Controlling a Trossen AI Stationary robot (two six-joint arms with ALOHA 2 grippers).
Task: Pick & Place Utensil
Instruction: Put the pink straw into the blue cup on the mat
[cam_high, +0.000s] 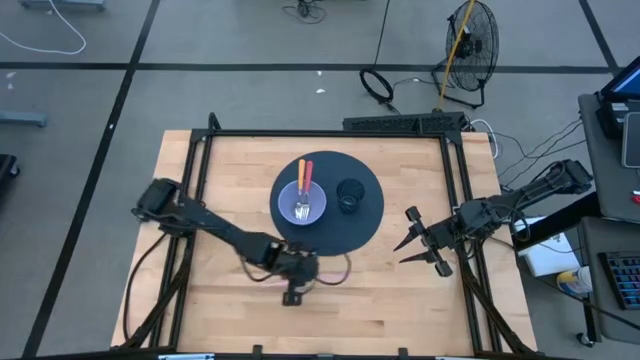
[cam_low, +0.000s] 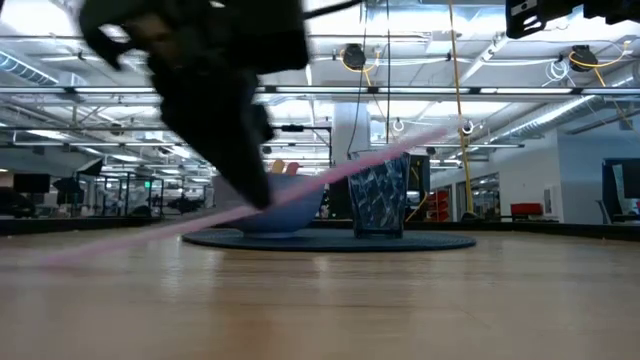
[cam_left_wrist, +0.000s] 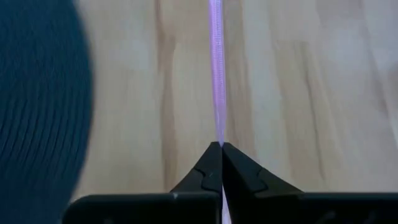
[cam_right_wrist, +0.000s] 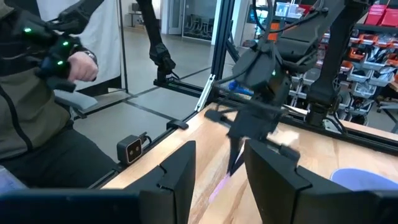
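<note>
Left gripper (cam_left_wrist: 221, 148) clamped on pink utensil (cam_left_wrist: 216, 68), lower centre of high view. Lift level, then carry to bowl (cam_high: 302, 203). Right gripper (cam_high: 421, 243) idles half-open.

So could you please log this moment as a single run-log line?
left gripper: shut on pink utensil, near table front | right gripper: open, idle at right | bowl: holds two utensils, on mat

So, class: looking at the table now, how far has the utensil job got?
Done: two utensils already lie in the bowl on the dark mat. In hand: the left gripper is shut on a pink utensil near the table's front. Left: carrying it over. The right gripper waits open.
</note>
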